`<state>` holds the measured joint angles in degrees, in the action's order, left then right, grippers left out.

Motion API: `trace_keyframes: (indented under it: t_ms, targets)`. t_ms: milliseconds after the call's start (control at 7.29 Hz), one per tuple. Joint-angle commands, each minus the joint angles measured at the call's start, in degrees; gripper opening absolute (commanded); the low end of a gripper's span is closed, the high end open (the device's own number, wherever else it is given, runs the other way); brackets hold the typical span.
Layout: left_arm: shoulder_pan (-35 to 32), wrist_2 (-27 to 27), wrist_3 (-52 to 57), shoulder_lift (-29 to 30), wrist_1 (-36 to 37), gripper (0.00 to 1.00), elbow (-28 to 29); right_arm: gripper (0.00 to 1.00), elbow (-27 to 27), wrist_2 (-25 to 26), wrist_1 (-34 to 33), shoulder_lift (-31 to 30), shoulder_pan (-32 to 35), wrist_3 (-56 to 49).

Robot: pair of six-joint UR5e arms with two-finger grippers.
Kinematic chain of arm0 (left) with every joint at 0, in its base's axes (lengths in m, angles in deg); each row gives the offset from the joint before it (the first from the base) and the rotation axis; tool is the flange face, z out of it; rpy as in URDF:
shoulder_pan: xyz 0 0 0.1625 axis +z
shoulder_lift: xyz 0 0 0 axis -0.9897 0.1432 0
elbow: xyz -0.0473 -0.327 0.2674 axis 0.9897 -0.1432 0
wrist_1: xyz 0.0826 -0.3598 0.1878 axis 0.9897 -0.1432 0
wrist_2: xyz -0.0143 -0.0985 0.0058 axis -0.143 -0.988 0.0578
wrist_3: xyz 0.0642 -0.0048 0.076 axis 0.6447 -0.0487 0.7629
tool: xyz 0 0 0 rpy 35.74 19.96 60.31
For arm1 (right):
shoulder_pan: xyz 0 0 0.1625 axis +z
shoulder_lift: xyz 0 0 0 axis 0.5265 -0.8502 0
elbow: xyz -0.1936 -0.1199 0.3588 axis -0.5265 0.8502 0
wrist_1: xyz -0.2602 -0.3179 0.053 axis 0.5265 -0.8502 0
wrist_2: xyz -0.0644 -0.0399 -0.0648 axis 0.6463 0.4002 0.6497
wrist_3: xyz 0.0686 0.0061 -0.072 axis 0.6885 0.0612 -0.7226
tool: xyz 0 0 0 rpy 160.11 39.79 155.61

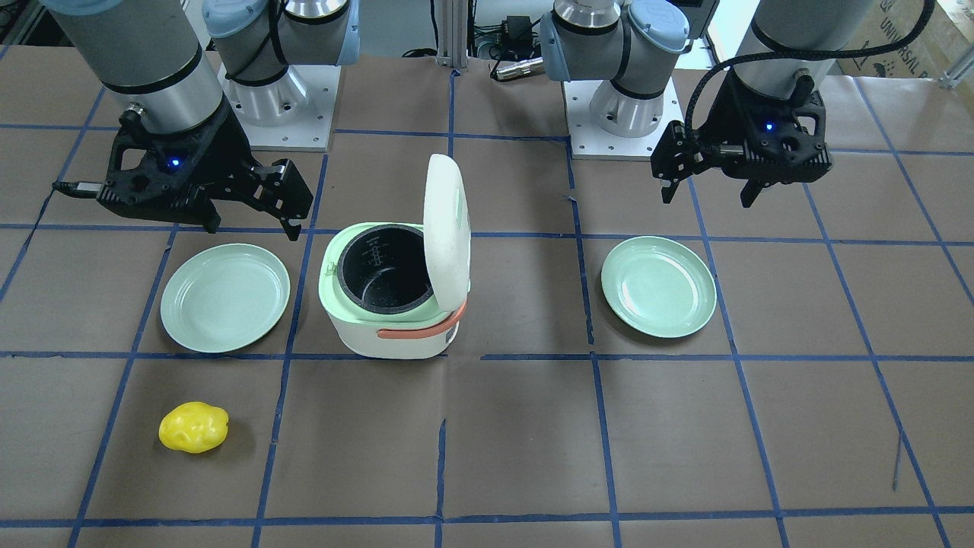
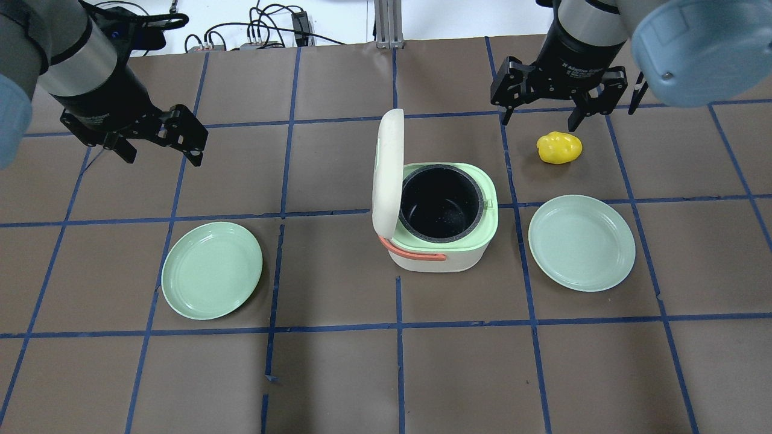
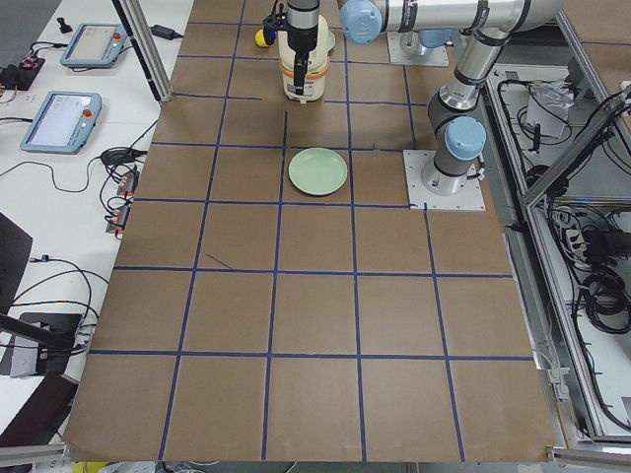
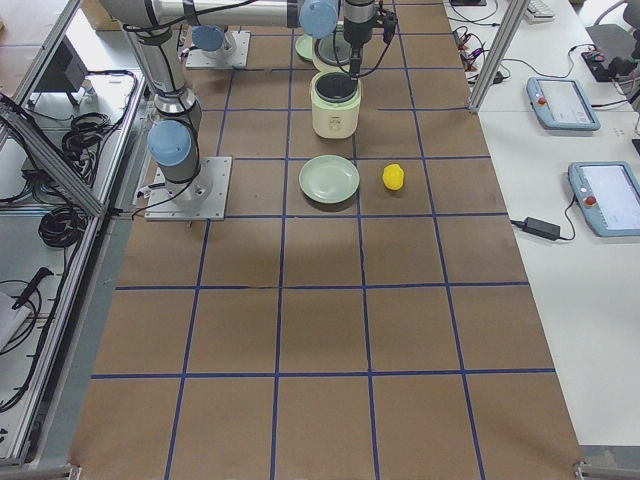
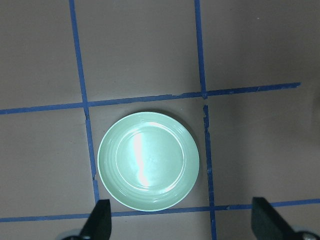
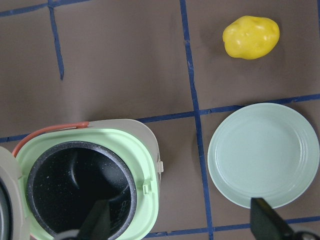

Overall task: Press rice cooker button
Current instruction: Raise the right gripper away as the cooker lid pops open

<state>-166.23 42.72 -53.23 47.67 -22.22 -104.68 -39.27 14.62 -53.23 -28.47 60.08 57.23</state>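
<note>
You have the rice cooker [image 1: 388, 327] at mid-desk [image 1: 517, 457] with its white lid [image 1: 445, 236] swung up on edge and the black inner pot [image 2: 440, 205] exposed. The button [image 1: 459, 204] shows only as a faint mint patch on the lid's outer face, which is turned toward the robot's left side. The right gripper [image 1: 251, 228] hangs well above the desk, clear of the cooker, jaws released and empty. The left gripper [image 1: 708, 196] hovers over its side, jaws also spread and holding nothing. A green plate [image 1: 224, 297] lies to the cooker's right, a second plate [image 1: 658, 285] lies to its left, and a yellow lumpy object [image 1: 193, 427] sits apart beyond the right-side plate.
</note>
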Motion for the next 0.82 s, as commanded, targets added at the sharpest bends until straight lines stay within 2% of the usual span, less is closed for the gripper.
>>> trace_keyframes:
  t_ms: [0,686]
  targets:
    - [0.0,0.0,0.0,0.0,0.0,1.0,0.0,1.0,-1.3,0.2,0.2,-0.6,-0.3,-0.3]
    - [0.0,0.0,0.0,0.0,0.0,1.0,0.0,1.0,-2.1,-0.4,0.2,-0.7,-0.3,-0.3]
